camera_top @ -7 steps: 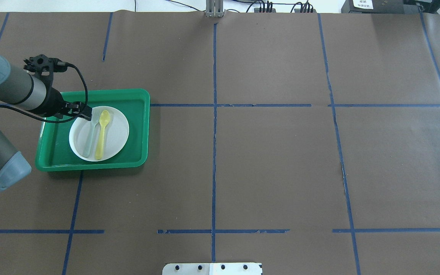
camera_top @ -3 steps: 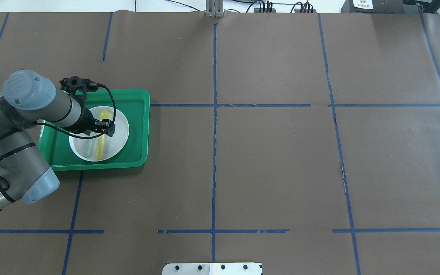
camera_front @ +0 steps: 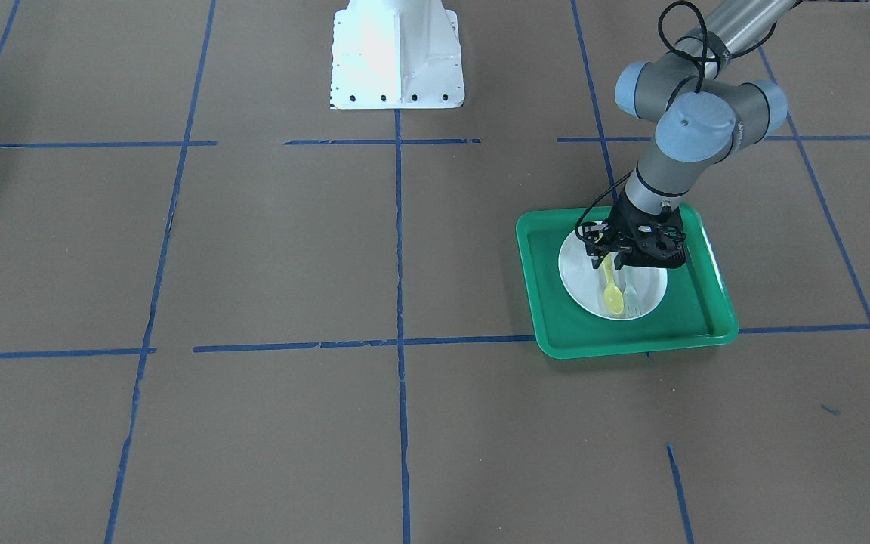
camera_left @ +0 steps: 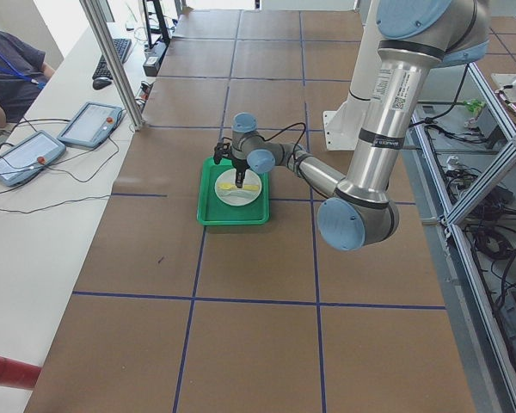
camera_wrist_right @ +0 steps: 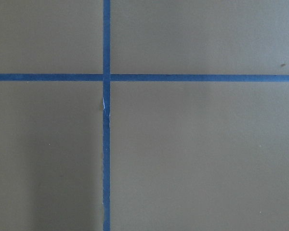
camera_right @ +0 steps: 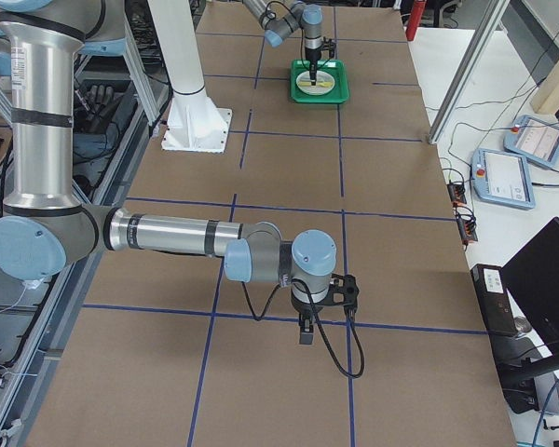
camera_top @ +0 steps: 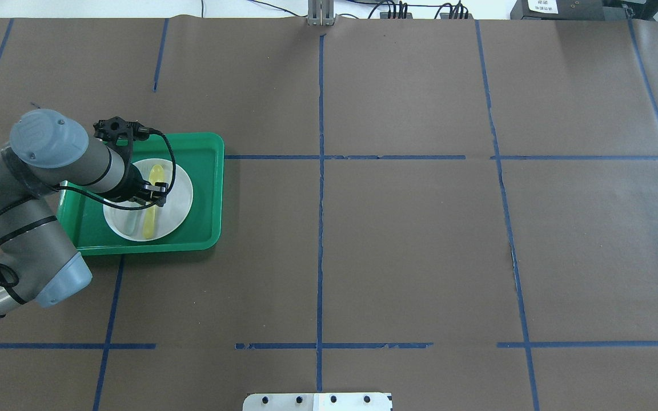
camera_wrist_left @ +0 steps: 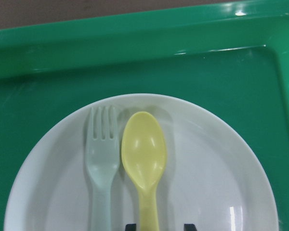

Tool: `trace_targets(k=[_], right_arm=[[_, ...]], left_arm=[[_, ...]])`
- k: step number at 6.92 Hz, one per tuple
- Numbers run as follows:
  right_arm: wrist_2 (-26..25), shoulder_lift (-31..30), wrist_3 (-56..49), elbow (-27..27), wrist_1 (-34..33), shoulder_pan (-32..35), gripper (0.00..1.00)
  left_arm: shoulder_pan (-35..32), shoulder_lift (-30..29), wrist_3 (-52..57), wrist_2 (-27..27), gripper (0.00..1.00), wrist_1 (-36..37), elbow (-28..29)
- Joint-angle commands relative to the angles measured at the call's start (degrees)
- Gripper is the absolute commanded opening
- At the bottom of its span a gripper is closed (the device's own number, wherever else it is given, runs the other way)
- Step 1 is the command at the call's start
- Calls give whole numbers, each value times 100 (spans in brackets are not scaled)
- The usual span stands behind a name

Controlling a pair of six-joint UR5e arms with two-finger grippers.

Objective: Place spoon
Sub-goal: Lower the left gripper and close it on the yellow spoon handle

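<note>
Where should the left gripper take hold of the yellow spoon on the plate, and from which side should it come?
I would grip the spoon by its slim straight handle, just behind the bowl, coming straight down from above: it lies flat on the plate. Close the left gripper across the handle's width; the fork lies close alongside, so one finger must enter that narrow gap.

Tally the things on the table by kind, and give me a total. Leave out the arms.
Green tray: 1
White plate: 1
Yellow spoon: 1
Pale grey-green fork: 1
Total: 4
</note>
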Motion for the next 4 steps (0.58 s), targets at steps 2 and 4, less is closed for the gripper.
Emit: trace_targets(k=[2,4], right_arm=[[0,7,0,0,2,0,100],[0,-1,0,0,2,0,100]], left_arm=[[2,0,5,1,45,-10,32],[2,-44,23,1,45,-10,164]])
